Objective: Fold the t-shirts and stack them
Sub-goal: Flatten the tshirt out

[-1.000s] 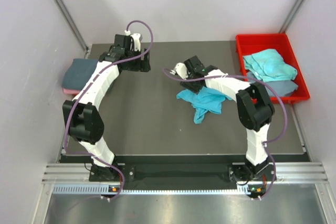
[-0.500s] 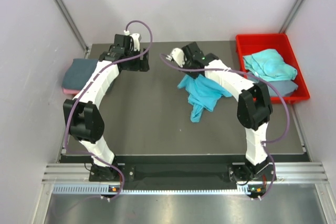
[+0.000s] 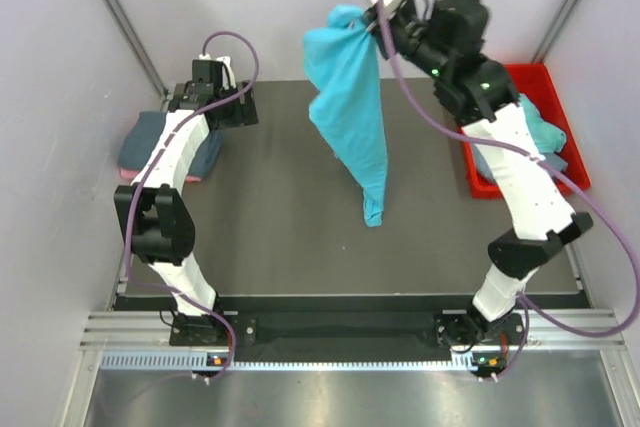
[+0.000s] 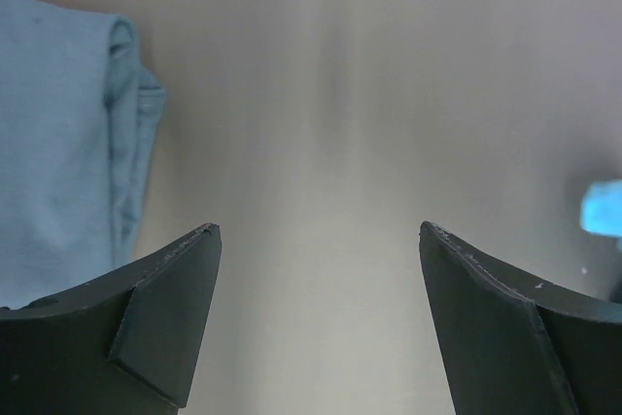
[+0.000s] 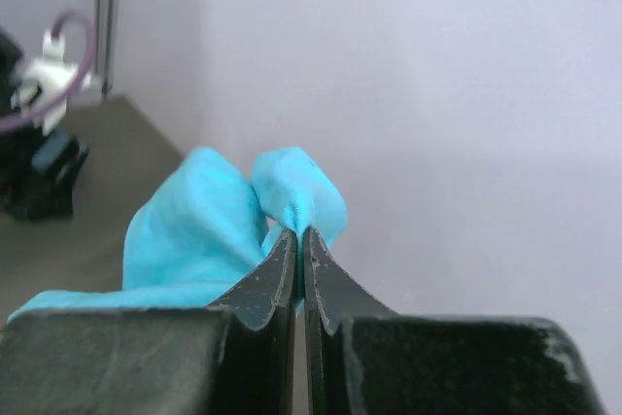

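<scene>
My right gripper (image 3: 366, 19) is raised high above the table and shut on a turquoise t-shirt (image 3: 348, 97), which hangs down with its lowest end (image 3: 372, 215) near the table. In the right wrist view the cloth (image 5: 209, 225) is pinched between the shut fingers (image 5: 275, 279). A folded slate blue-grey t-shirt (image 3: 152, 137) lies on a pink one (image 3: 134, 175) at the table's left edge; it also shows in the left wrist view (image 4: 58, 133). My left gripper (image 3: 212, 115) is open and empty beside that stack (image 4: 316, 240).
A red plastic bin (image 3: 478, 82) at the back right holds a crumpled turquoise shirt (image 3: 545, 132) and a blue-grey one. Grey walls close in the table on three sides. The right arm's cable loops down the right side.
My right gripper has lifted the turquoise t-shirt from the table high into the air, so it now hangs. My left gripper has moved left, toward the folded stack.
</scene>
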